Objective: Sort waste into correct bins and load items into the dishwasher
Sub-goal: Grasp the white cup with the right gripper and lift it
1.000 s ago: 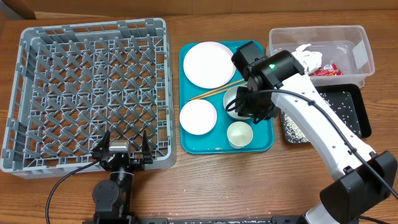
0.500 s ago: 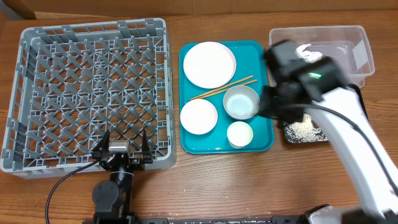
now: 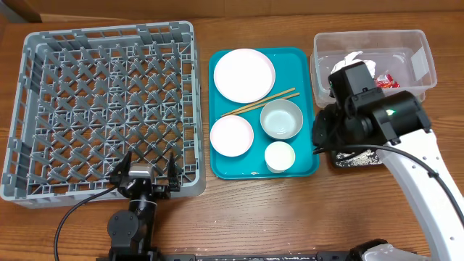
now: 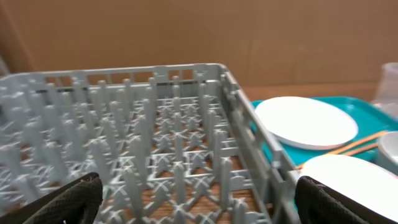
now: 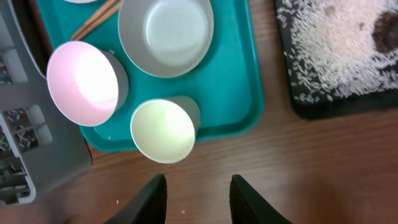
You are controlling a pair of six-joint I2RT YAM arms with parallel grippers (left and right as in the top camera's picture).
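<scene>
1. Right gripper point(image 5: 198, 202) hangs over the bare wooden table point(image 5: 298, 168) just beside the teal rectangular plastic tray point(image 5: 230, 81), its black fingers partly apart and gripping nothing. The left gripper point(image 3: 146, 163) sits at the near wall of the big square grey plastic dish rack point(image 3: 109, 32), spread wide and empty.
2. The dish rack, with its lattice floor and slotted walls, holds nothing, so loading looks not yet begun.
3. The teal tray, smooth and glossy, carries every dish.
4. The clear round-cornered plastic tub point(image 3: 428, 61) contains the crumpled white paper napkin point(image 3: 360, 64) and the red-and-silver snack wrapper point(image 3: 386, 80).
5. The shallow black plastic tray point(image 5: 329, 107) holds the loose white rice grains point(image 5: 329, 50) and the small brown food scrap point(image 5: 384, 28), so waste sorting seems finished.
6. The large round white plate point(image 3: 244, 75) is flat and glossy.
7. Two smooth pale bowls point(image 3: 281, 118) point(image 3: 231, 135) sit upright, and near them is the small white cup point(image 3: 279, 156).
8. Two thin wooden chopsticks point(image 3: 259, 104) lie slanted between the plate and the bowls.
</scene>
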